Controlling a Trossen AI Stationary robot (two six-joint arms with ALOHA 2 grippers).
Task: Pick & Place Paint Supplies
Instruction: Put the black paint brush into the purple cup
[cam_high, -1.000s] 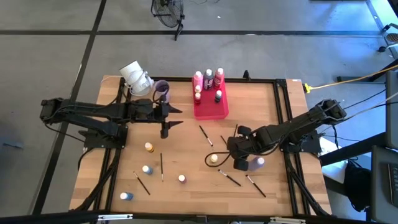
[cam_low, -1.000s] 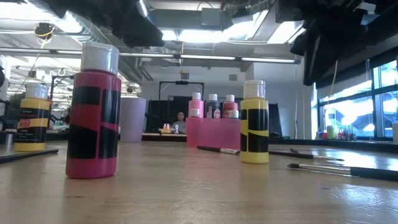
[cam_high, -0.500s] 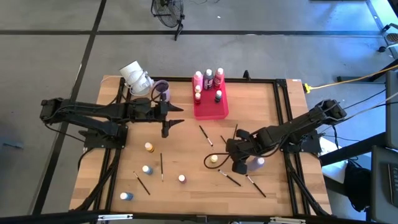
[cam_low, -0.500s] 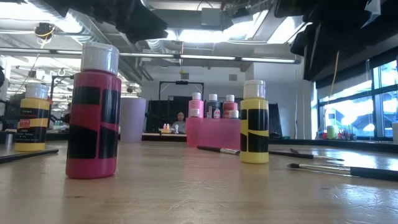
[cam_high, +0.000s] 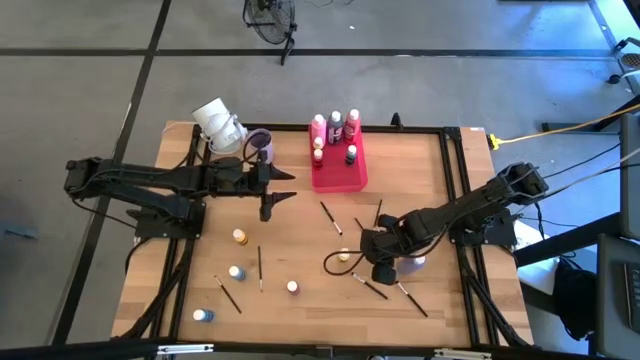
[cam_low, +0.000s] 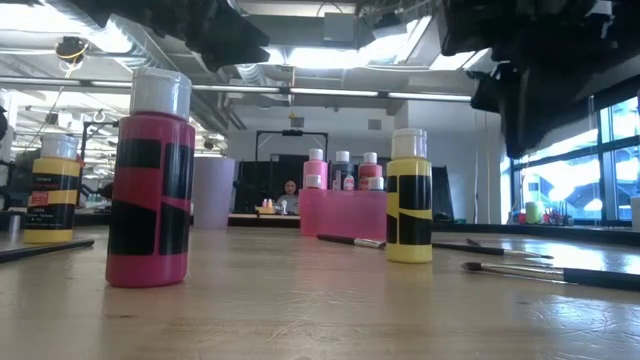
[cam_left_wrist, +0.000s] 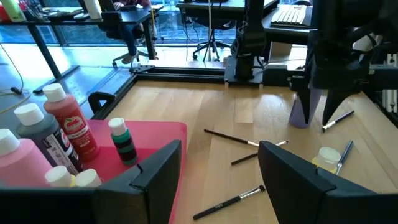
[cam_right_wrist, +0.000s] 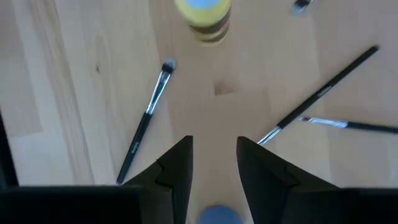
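My right gripper (cam_high: 376, 255) (cam_right_wrist: 212, 146) is open and hangs above the table, pointing down, just short of a yellow paint bottle (cam_high: 344, 256) (cam_right_wrist: 202, 15) that stands upright. A purple bottle (cam_high: 413, 262) stands by the right arm. Thin dark brushes (cam_right_wrist: 146, 124) (cam_right_wrist: 323, 93) lie flat on either side of the fingers. More bottles (cam_high: 240, 236) (cam_high: 236, 271) (cam_high: 292, 287) and brushes (cam_high: 260, 268) (cam_high: 330, 217) are spread over the wood. My left gripper (cam_high: 288, 187) (cam_left_wrist: 217, 155) is open and waits left of the pink-red tray (cam_high: 340, 178).
The tray (cam_left_wrist: 155, 134) holds several upright bottles, among them red (cam_left_wrist: 68, 124) and green (cam_left_wrist: 121, 140). A lilac cup (cam_high: 260, 143) and a white roll (cam_high: 218, 122) stand at the far left. In the low view a pink bottle (cam_low: 150, 180) stands near the front edge.
My right gripper has come down and moved a little toward the table's near-left, closer to the yellow bottle. Nothing on the table has moved.
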